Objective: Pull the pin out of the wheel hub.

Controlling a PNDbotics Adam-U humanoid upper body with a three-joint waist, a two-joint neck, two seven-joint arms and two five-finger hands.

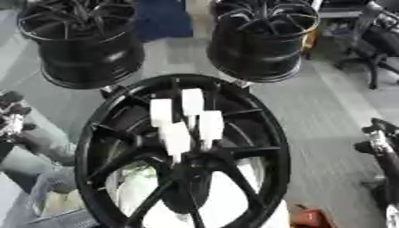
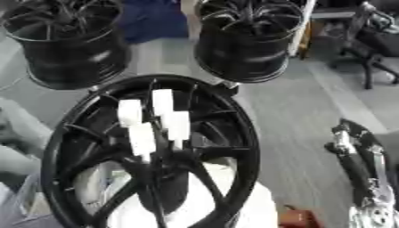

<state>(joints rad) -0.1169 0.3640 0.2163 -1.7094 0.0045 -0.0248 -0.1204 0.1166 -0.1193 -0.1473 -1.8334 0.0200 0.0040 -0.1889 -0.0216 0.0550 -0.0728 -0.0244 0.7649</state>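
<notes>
A large black wheel hub stands tilted toward me in the middle foreground. Several white pins stick out of its centre, clustered close together above the spokes' meeting point. My left hand shows only partly at the left edge, apart from the rim. My right hand hangs at the right side with its fingers relaxed and roughly level, well clear of the hub and holding nothing.
Two more black wheels stand behind the hub. An office chair is at the upper right, a blue object at the top, and an orange-red thing by the hub's lower right.
</notes>
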